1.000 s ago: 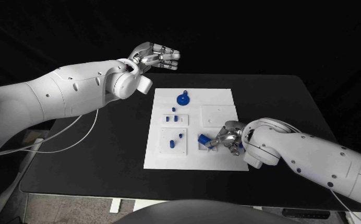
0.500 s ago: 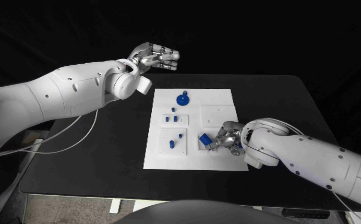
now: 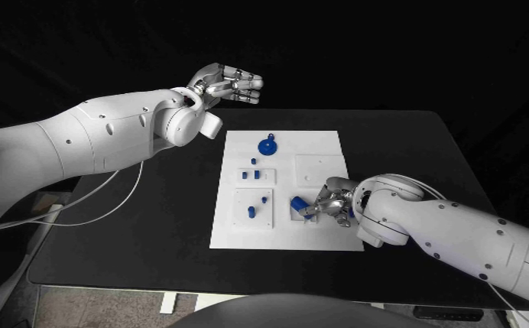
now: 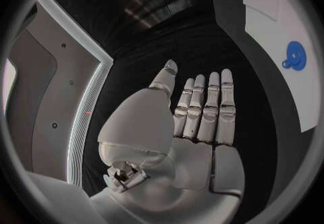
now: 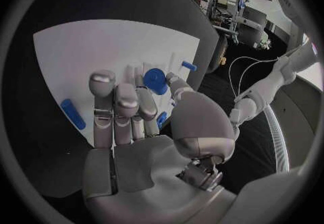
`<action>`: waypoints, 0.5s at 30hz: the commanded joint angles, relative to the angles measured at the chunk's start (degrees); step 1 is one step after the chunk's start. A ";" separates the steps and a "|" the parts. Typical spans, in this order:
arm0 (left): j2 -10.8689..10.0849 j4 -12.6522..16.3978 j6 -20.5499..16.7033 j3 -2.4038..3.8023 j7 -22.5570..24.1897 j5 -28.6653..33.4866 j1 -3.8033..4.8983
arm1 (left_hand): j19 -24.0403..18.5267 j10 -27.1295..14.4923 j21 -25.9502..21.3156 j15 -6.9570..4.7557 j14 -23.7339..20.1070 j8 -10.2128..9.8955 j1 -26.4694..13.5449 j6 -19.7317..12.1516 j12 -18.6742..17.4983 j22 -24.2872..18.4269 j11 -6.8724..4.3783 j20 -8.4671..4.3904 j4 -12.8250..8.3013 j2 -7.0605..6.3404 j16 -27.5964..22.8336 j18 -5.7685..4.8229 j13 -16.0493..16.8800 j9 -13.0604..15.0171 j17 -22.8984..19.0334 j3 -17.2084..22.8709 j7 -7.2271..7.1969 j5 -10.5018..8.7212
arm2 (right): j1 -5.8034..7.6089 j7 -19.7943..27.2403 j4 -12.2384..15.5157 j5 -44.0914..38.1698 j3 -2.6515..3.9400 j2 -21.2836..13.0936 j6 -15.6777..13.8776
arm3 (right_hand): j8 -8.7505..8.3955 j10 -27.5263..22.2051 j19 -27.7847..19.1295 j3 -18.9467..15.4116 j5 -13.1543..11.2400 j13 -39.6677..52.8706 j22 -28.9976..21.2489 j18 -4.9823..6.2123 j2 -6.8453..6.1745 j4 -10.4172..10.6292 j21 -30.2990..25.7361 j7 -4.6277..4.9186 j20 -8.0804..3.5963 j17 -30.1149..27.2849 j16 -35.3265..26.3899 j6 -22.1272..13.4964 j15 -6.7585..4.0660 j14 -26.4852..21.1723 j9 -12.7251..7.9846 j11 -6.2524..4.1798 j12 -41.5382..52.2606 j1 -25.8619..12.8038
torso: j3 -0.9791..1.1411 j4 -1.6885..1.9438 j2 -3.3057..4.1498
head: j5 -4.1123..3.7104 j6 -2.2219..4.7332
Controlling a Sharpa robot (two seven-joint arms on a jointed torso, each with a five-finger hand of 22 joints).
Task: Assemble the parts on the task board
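Note:
The white task board (image 3: 319, 144) lies mid-table. My right hand (image 3: 334, 202) rests low over its near right corner, thumb and a finger pinching a blue cylindrical part (image 3: 297, 204) at a raised square block. In the right wrist view that part (image 5: 155, 80) sits between the fingertips and thumb, over the board (image 5: 81, 56). My left hand (image 3: 226, 82) hangs raised beyond the board's far left corner, holding nothing; in the left wrist view its fingers (image 4: 202, 110) are stretched out side by side. A round blue knob (image 3: 268, 144) stands at the board's far end.
Small blue pegs (image 3: 252, 175) stand in the board's left blocks, and two more pieces (image 3: 252, 209) lie nearer me. A loose blue peg (image 5: 73, 113) lies on the board beside my right fingers. Black table (image 3: 154, 213) surrounds the board; a white cable (image 3: 110, 183) runs at the left.
My right hand has nudged the blue part very slightly on the board's near right. The left hand has not moved.

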 commanded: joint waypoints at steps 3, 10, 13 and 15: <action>0.01 0.11 0.84 0.03 0.15 0.13 0.03 | -0.22 -0.08 -0.22 0.19 0.29 0.10 -0.07 -0.06 -0.18 0.06 0.48 -0.06 0.27 0.48 -0.24 -0.62 0.02 0.03 -0.05 0.03 0.38 0.26 | 0.14 1.46 0.81 -0.38 0.04 -0.25 -1.19 | 0.03 0.03 2.80 0.20 0.37 -0.08 4.61 -0.49 0.36 -0.60 -0.04 -0.58 -0.41 -0.07 -0.33 1.67 -0.48 0.01 0.13 -0.52 -0.34 -0.57 | -0.02 0.00 -0.01 | 0.11 -0.05; 0.00 0.10 0.96 0.03 0.01 0.13 0.03 | -0.24 -0.14 -0.23 0.21 0.27 0.09 -0.23 -0.13 -0.18 0.05 0.51 -0.04 0.59 0.50 -0.24 -0.62 0.02 0.03 -0.05 0.00 0.41 0.30 | 0.61 0.63 1.34 0.06 0.12 -0.03 -0.95 | 0.06 0.17 2.85 -1.07 -1.38 -0.08 4.66 -0.59 -0.46 0.50 0.20 -0.73 -0.49 -0.08 -0.32 2.35 -0.52 0.02 0.16 -0.65 -0.41 -2.58 | -0.03 0.03 0.00 | 0.11 -0.03; 0.01 0.12 1.12 0.03 -0.01 0.13 0.03 | -0.24 -0.14 -0.23 0.21 0.27 0.09 -0.23 -0.13 -0.18 0.05 0.51 -0.04 0.59 0.50 -0.24 -0.62 0.02 0.03 -0.05 0.00 0.41 0.30 | 0.77 0.11 1.41 0.55 0.13 0.10 -0.67 | 0.02 0.23 2.85 -1.23 -1.53 -0.06 4.63 -0.61 -0.40 0.90 0.13 -0.78 -0.52 -0.07 -0.30 2.48 -0.55 0.04 0.17 -0.72 -0.44 -2.83 | -0.03 0.08 0.02 | 0.06 -0.07; 0.01 0.11 1.16 0.03 -0.03 0.13 0.04 | -0.24 -0.14 -0.23 0.21 0.27 0.09 -0.23 -0.13 -0.18 0.05 0.51 -0.04 0.59 0.50 -0.24 -0.62 0.02 0.03 -0.05 0.00 0.41 0.30 | 0.82 -0.09 1.41 0.92 0.13 0.15 -0.43 | 0.03 0.24 2.88 -1.36 -1.74 -0.06 4.67 -0.64 -0.40 1.19 0.33 -0.78 -0.52 -0.05 -0.27 2.50 -0.54 0.05 0.18 -0.73 -0.49 -3.13 | -0.03 0.03 0.01 | 0.05 -0.09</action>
